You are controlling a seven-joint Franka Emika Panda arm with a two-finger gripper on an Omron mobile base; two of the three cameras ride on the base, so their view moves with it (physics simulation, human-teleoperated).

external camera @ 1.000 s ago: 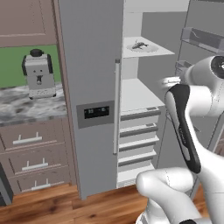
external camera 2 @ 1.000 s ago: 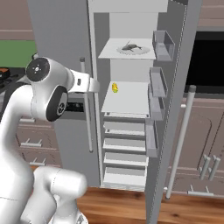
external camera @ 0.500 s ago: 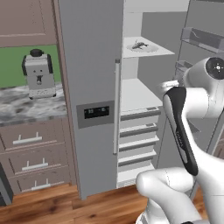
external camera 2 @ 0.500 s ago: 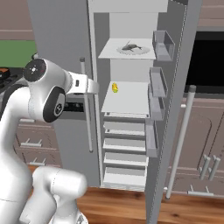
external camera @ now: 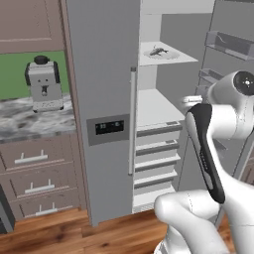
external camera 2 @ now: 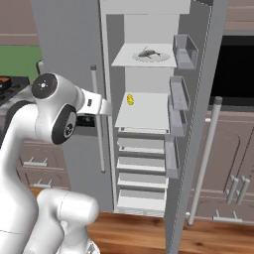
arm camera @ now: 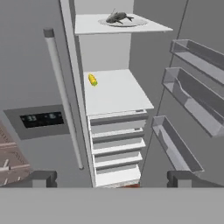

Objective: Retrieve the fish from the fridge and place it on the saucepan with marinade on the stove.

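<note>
The fridge has its left door shut and its right door swung open. On its upper shelf a small dark grey fish lies on a pale round plate. My gripper is open and holds nothing. It points into the open compartment, well short of the shelves and lower than the fish. The hand reaches from the left towards the middle shelf. At the far left edge the saucepan with orange inside sits on the dark stove.
A small yellow item lies on the middle shelf, above several drawers. Door bins jut from the open door on the right. A coffee machine stands on the marble counter. A black oven is at the right.
The arm's elbow has shifted slightly sideways and the hand has crept down a little. The gripper stays open, and the fish and yellow item have not moved.
</note>
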